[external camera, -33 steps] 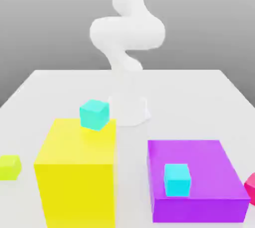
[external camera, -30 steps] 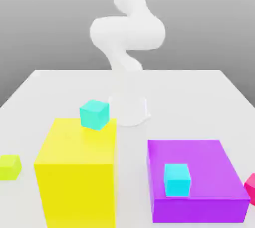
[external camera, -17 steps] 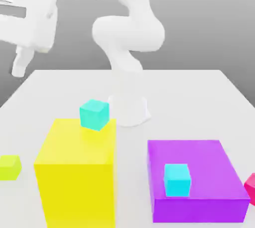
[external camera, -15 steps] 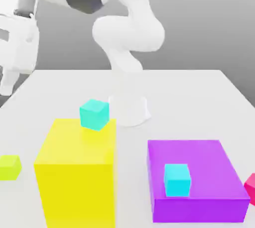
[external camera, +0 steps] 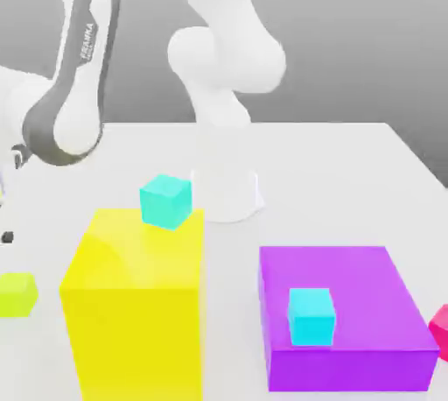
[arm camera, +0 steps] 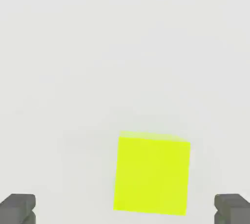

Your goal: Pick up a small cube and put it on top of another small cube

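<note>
Pincer [arm camera: 125, 211] stood wide open, holding nothing, w/ the small lime cube [arm camera: 152, 173] between its fingers but untouched. Arm had swung out from above the base to over that cube, beside the big yellow block [external camera: 133, 298]; approach looked done, descent next.

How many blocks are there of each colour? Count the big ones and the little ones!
Little cyan cubes: 2, one on the big yellow block, one on the big purple block
Little lime yellow-green cube: 1
Little pink-red cube: 1
Big yellow block: 1
Big purple block: 1
Total: 6
</note>
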